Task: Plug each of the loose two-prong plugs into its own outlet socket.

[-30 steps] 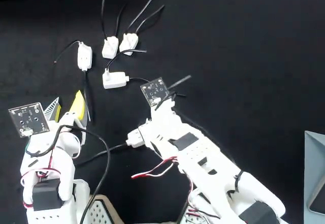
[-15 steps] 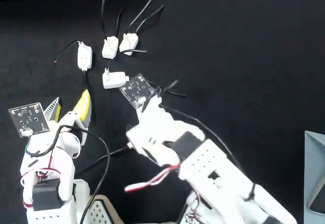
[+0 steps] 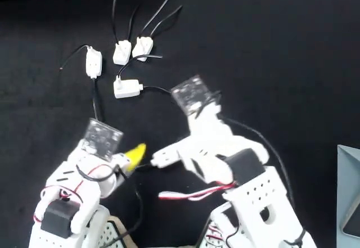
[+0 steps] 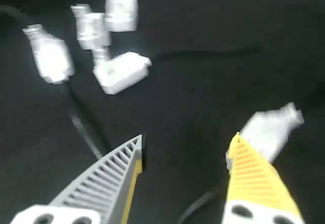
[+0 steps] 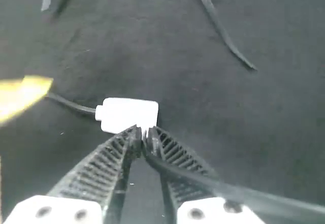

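Pinching a plug point(image 5: 128, 115), right hand point(image 5: 143, 131) faces left hand point(image 4: 187, 141) (spread wide).

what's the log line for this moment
left gripper: open, beside plug | right gripper: shut on plug

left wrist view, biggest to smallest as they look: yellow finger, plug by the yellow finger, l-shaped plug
1. yellow finger, nearest the camera
2. plug by the yellow finger and l-shaped plug: alike, unranked

Cluster of connectors point(image 3: 127, 88) far left on table point(image 3: 281, 62), plug point(image 3: 163, 157) nearer, at right pincer point(image 5: 144, 130) tips, left pincer point(image 4: 187, 141) beside
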### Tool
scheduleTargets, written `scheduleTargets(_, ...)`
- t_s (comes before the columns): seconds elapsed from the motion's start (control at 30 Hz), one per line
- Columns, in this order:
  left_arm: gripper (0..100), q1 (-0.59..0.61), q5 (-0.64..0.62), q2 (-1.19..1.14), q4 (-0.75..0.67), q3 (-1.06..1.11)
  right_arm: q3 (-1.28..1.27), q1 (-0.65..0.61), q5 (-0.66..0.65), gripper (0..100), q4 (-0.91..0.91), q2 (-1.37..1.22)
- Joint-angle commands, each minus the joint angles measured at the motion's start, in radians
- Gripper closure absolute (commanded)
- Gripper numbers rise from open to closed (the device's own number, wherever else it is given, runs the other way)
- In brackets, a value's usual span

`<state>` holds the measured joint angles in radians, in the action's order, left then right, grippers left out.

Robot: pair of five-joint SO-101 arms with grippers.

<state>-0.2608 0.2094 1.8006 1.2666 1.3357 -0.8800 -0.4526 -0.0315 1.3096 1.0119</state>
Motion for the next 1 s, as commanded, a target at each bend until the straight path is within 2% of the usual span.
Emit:
scheduleTargets(0.0,73,-0.053,0.046,-0.008,0.020,-0.019,0.016,0.048,-0.008,98.5,-0.011,0.018)
scheduleTargets(0.13,70,-0.056,0.089,-0.060,0.014,0.013,0.068,-0.023,0.000,97.5,-0.012,0.019)
scheduleTargets(0.2,66,-0.056,0.087,-0.115,0.014,0.012,0.102,-0.064,0.002,90.5,-0.002,0.019)
scheduleTargets(0.3,66,-0.056,0.087,-0.207,-0.026,-0.004,0.168,-0.107,0.025,76.5,0.046,0.019)
scheduleTargets(0.4,66,-0.056,0.087,-0.296,-0.115,-0.005,0.275,-0.112,0.055,71.6,0.112,0.019)
scheduleTargets(0.5,66,-0.056,0.087,-0.385,-0.215,-0.002,0.409,-0.106,0.055,75.0,0.204,0.019)
scheduleTargets(0.6,66,-0.081,0.092,-0.477,-0.287,-0.002,0.503,-0.089,0.051,82.5,0.269,0.019)
scheduleTargets(0.8,66,-0.196,0.089,-0.654,-0.385,-0.007,0.530,0.138,0.000,98.7,0.239,0.019)
scheduleTargets(0.97,66,-0.199,0.089,-0.810,-0.532,-0.016,0.530,0.288,-0.021,98.3,0.236,0.041)
